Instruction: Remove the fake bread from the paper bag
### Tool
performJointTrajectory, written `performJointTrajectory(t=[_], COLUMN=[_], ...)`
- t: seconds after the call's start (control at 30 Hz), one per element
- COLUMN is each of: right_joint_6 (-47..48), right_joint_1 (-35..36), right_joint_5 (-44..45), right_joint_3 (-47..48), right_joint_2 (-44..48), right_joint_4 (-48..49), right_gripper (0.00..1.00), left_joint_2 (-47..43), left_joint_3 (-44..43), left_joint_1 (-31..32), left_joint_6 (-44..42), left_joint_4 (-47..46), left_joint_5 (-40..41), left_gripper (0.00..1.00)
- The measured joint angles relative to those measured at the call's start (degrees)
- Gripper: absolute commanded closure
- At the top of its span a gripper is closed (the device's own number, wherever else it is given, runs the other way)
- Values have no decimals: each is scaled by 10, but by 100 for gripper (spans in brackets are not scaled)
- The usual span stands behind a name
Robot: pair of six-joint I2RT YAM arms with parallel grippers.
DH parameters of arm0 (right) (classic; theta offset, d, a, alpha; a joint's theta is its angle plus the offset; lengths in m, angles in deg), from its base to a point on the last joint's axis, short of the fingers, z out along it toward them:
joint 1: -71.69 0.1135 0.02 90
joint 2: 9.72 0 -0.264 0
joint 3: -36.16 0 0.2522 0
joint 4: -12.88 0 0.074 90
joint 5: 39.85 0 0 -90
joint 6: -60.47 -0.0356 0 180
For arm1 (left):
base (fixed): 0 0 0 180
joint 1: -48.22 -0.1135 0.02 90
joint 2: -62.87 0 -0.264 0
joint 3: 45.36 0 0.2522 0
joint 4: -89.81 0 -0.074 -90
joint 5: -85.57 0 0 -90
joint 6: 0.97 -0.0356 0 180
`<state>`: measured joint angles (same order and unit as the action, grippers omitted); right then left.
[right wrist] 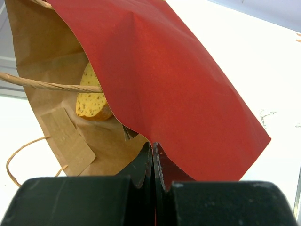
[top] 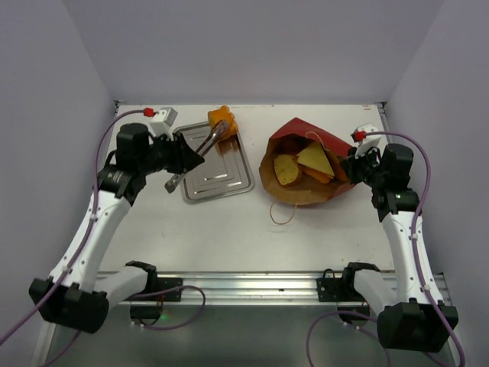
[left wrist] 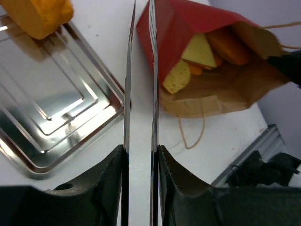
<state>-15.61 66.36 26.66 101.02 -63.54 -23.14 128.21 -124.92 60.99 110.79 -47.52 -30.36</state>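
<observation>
Reaching over the one silver tray (top: 218,180), the left gripper (top: 217,136) holds a pair of tongs, the two long metal blades (left wrist: 127,94) almost parallel. A slim strip of white table (top: 153,229) shows between them and nothing is caught there. One orange bun (top: 222,120) sits at the tray's far corner. It is right at the tongs' tips in the overhead view and off to the left of the blades in the wrist view; whether a tip touches it I cannot tell.

To the right of this gripper, apart from the tray, lies the one paper bag (top: 294,130), red outside and brown inside, its mouth gaping toward those blades. Three pieces inside can be counted: one pale yellow wedge (top: 315,158), one speckled round slice (top: 286,170) and one orange loaf (left wrist: 228,44) beside the wedge. A scrap of orange under the wedge may be a fourth. Of the two loop handles (top: 283,214), one trails on the table in front of the mouth.

At the bag's right side, the right gripper (top: 350,164) is clenched on the red wall, the paper pinched flat between its closed jaws.
</observation>
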Motion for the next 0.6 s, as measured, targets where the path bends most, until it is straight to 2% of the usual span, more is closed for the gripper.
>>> performJointTrajectory(t=[0.13,0.27,0.43,0.6], right_joint_6=[0,0,0,0], right_joint_1=[0,0,-4,-5], right_joint_5=[0,0,0,0], right_joint_3=[0,0,0,0], right_joint_2=[0,0,0,0], right_joint_4=[0,0,0,0], right_gripper=[100,100,100,100], left_joint_2=[-123,-174,-156,-50], left_joint_3=[78,118,136,117], left_joint_1=[22,135,314,440], left_joint_6=[33,79,137,165], left_joint_4=[1,2,-12,-27], left_joint_5=[-53,-54,23,135], left_gripper=[65,66,66,65])
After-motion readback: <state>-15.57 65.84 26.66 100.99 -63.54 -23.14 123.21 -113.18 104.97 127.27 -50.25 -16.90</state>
